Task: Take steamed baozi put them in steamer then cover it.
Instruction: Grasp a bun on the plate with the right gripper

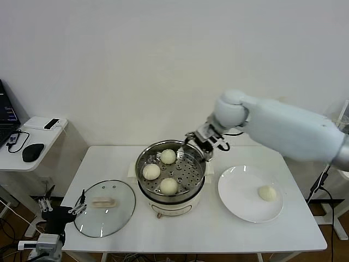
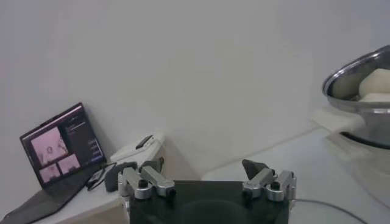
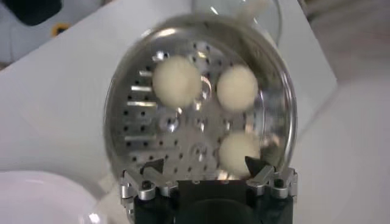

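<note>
The steel steamer (image 1: 190,170) stands mid-table on its cream base and holds three steamed baozi (image 1: 168,156), (image 1: 151,171), (image 1: 169,186). A further baozi (image 1: 266,192) lies on the white plate (image 1: 240,191) to the right. My right gripper (image 1: 203,144) hovers open and empty over the steamer's far right rim. The right wrist view looks down past that gripper (image 3: 204,163) at the tray (image 3: 140,115) and its baozi (image 3: 176,81). The glass cover (image 1: 104,207) lies flat left of the steamer. My left gripper (image 1: 79,206) waits open at the cover's left edge.
A side desk at the left carries a laptop (image 2: 58,149), a mouse (image 1: 32,152) and a small white box (image 1: 43,123). In the left wrist view, behind my left gripper (image 2: 204,164), the steamer's rim (image 2: 356,73) shows to one side. A white wall is close behind the table.
</note>
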